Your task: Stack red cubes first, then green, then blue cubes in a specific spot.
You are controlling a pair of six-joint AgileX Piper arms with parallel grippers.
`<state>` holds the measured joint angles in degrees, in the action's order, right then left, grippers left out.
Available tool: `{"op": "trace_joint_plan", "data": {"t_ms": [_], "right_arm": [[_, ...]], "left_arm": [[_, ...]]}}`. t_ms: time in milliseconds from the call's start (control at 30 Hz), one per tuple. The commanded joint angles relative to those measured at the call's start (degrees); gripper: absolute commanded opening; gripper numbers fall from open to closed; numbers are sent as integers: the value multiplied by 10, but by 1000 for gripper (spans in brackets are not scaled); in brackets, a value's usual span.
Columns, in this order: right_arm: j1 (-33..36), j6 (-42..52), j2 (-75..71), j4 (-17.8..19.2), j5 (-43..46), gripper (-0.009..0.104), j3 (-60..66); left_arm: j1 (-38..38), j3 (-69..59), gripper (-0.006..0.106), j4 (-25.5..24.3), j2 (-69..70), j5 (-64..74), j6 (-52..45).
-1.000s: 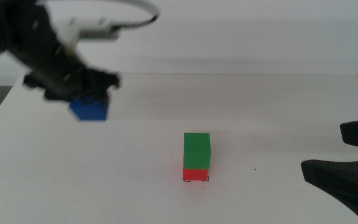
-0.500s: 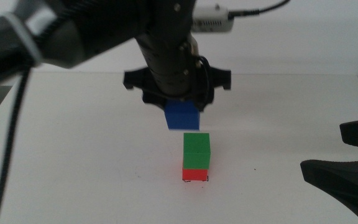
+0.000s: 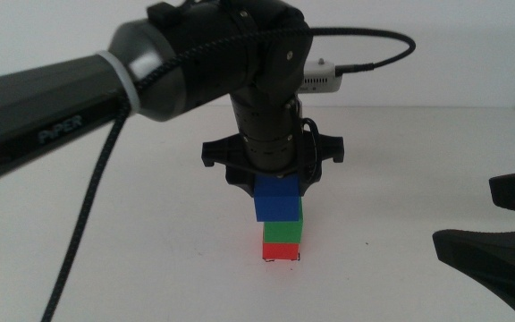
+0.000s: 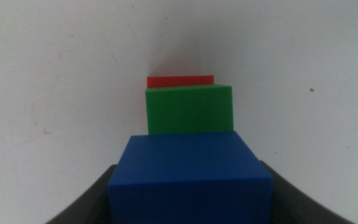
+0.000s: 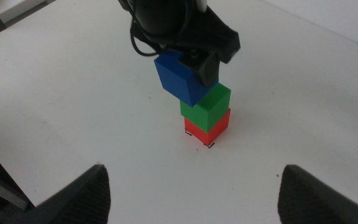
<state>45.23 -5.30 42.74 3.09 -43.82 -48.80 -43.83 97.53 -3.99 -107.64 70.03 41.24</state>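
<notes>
Left fingers clamped on blue cube | cube over green cube

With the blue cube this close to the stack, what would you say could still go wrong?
1. The blue cube, held by the left end effector, looks offset from the green cube; released like this, it might overhang or slide off.
2. A skewed descent could push the green cube off the red cube or shift it off the marked square.
The right end effector waits open, apart from the stack.
</notes>
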Motion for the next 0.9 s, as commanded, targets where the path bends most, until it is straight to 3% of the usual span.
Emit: {"op": "trace_joint_plan", "data": {"t_ms": [0, 867], "right_arm": [[-3, 2, -1, 1, 6, 93, 1], [-3, -3, -1, 1, 6, 93, 1]], "left_arm": [[-2, 4, -2, -7, -6, -7, 13], [-2, 4, -2, -21, -24, -58, 22]]}}
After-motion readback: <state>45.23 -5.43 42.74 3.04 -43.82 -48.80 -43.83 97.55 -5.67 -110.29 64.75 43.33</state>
